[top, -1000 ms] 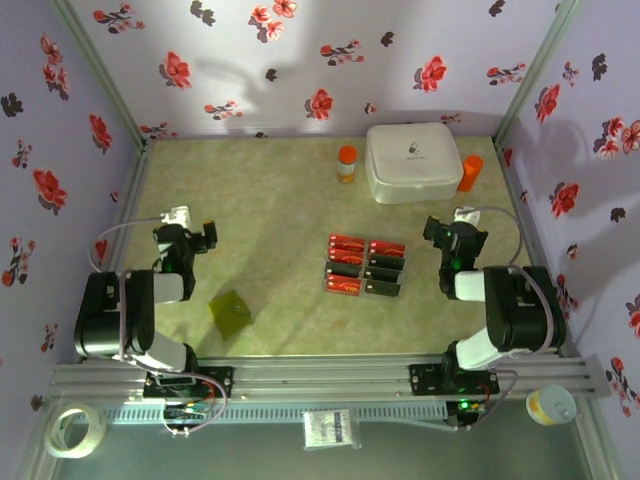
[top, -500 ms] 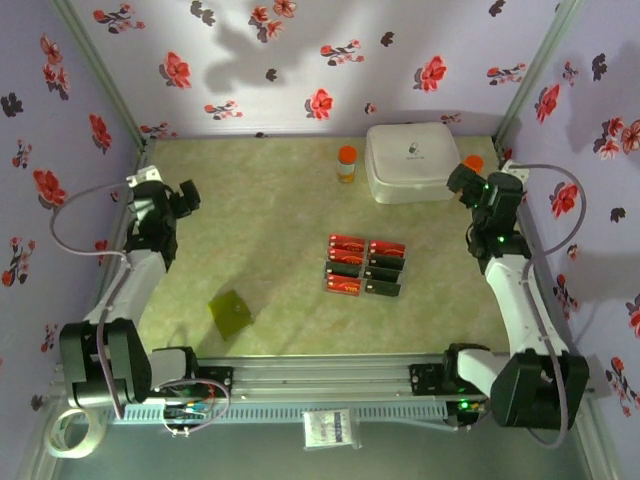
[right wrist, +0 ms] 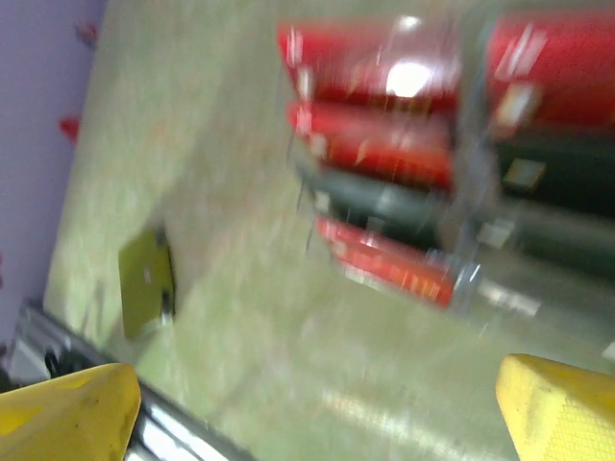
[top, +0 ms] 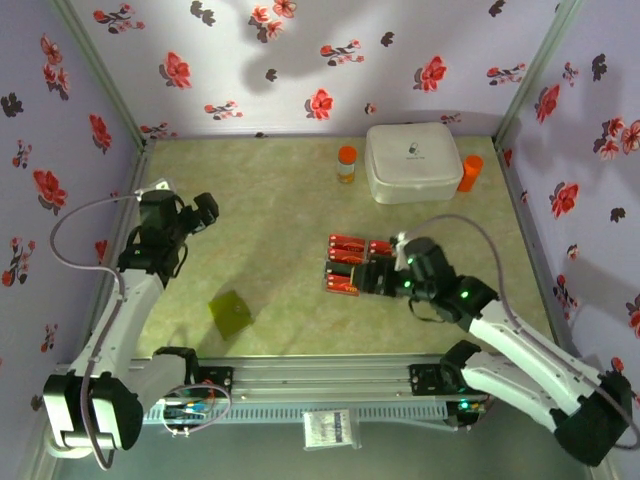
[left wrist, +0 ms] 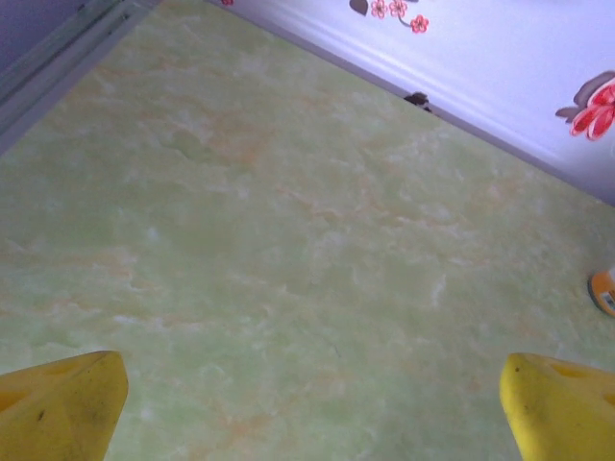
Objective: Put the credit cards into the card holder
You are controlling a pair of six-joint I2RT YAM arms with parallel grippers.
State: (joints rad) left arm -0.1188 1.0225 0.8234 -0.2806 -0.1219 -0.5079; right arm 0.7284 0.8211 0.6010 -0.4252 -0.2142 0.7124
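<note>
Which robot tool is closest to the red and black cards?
The right tool, reaching over the right side of the credit cards. The left tool is far off to their left.

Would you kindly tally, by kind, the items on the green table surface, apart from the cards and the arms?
orange-capped bottles: 2
white box: 1
card holder: 1
yellow-green square pad: 1
Total: 5
</note>
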